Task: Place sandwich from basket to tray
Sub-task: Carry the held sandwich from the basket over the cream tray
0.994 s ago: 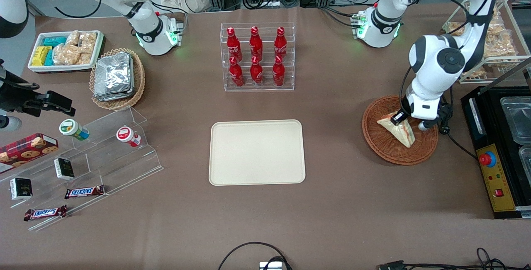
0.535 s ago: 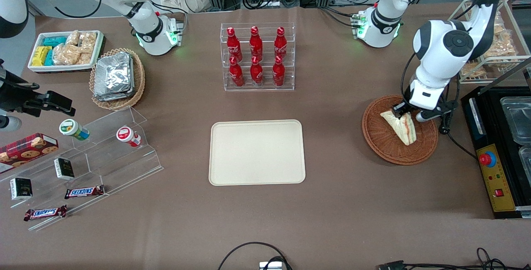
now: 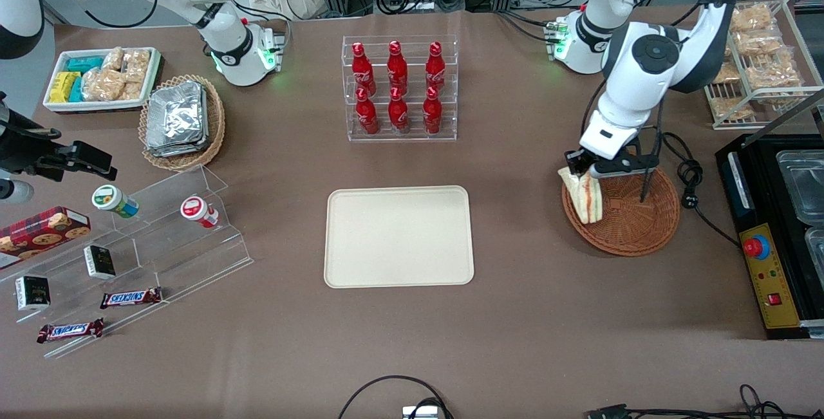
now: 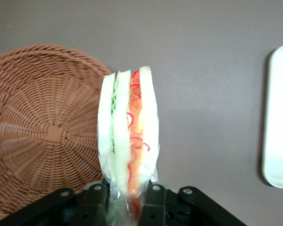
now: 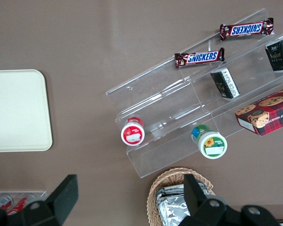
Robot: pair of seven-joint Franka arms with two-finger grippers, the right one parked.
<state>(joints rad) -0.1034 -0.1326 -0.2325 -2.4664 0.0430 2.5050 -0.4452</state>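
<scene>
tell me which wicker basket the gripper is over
The reddish-brown basket, now empty, not the tan one holding foil packs. The gripper holds the sandwich above its rim.

Front view: high, angled down over the whole desk. Left wrist view: close, straight down past the claw. Right wrist view: downward too. All three share the tray.

The tool is cut off at the frame edge — the tray too — and the sandwich hides part of the basket.
</scene>
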